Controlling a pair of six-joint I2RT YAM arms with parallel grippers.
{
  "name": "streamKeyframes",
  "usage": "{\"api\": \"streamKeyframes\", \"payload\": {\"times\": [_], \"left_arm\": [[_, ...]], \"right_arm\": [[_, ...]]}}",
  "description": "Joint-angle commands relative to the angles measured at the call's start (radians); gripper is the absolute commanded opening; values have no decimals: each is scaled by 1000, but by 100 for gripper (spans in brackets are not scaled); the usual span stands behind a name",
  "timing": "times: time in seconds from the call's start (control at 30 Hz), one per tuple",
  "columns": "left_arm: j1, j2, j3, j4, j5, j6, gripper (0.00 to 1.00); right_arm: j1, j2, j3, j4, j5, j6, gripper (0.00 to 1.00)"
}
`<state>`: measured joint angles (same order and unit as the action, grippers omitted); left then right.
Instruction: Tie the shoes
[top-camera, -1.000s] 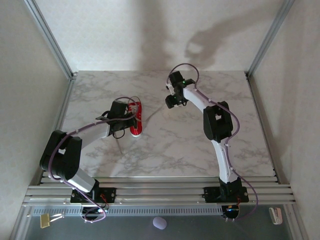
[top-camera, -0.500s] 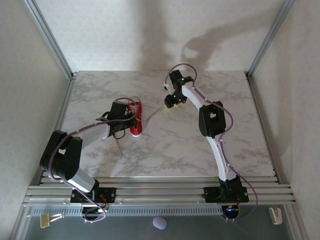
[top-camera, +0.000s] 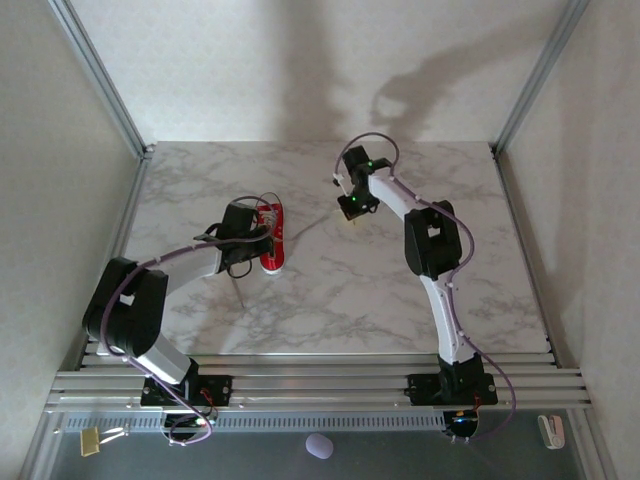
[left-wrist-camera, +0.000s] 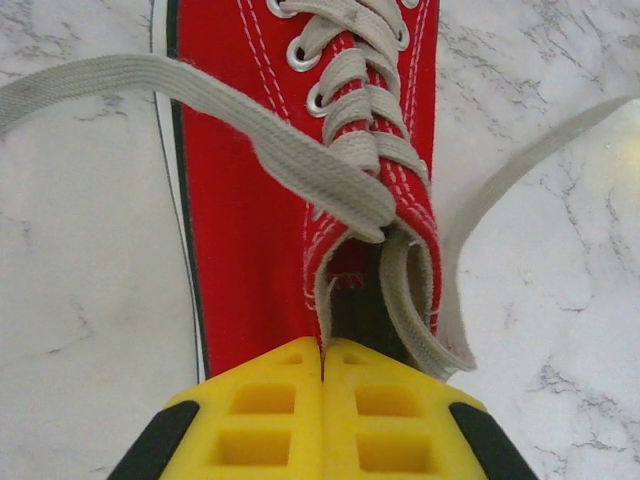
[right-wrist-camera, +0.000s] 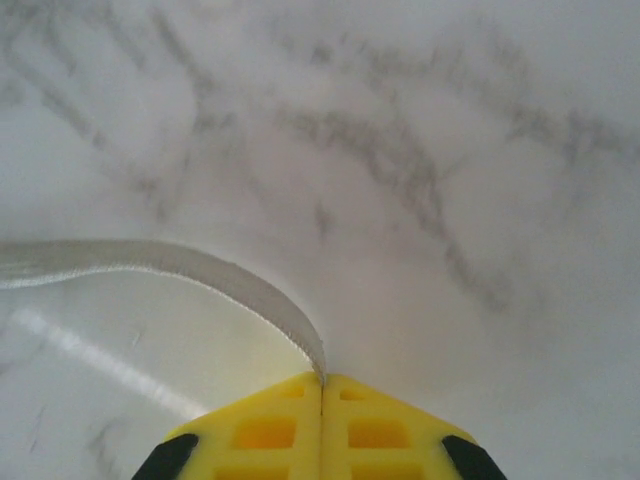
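Since a second ago the right claw has been brought down slightly, well off to the right of the shoe, and its fingers have been closed; the left arm and the shoe have not been shifted. In the right wrist view one free lace is seen running across the marble table straight into the seam between the yellow fingers, so that end is judged to be pinched and ready to be drawn away from the shoe. The red shoe is laid flat on the table, left of the table's middle, with its toe pointed away from the arms. The left claw is held at the heel end of the shoe, pressed fully together right at the edge of the opening; whether that edge or a lace is actually caught there cannot be told. It is probably kept there so that the shoe is steadied against the pull. A second lace end is draped loosely across the left side of the shoe, and no knot has been formed yet.
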<state>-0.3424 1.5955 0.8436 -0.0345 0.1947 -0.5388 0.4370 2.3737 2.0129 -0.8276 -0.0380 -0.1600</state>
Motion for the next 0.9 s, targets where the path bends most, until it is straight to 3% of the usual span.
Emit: {"api": "streamKeyframes", "payload": {"times": [0.0,0.17,0.53,0.73,0.87], "left_arm": [[-34,14,79,35,40,2,0],[-86,46,184,25,53,8,0],[-253,121,317,0,65,54,0],[-338,132,291,14,27,22,0],[-379,140,246,64,10,-25,0]], "right_arm": [[8,-222,-112,97,39,89,0],[8,-494,-287,182,197,189,0],[-2,-955,-647,164,381,293,0],[-8,-1138,-797,90,421,375,0],[-7,-1228,-891,71,382,441,0]]}}
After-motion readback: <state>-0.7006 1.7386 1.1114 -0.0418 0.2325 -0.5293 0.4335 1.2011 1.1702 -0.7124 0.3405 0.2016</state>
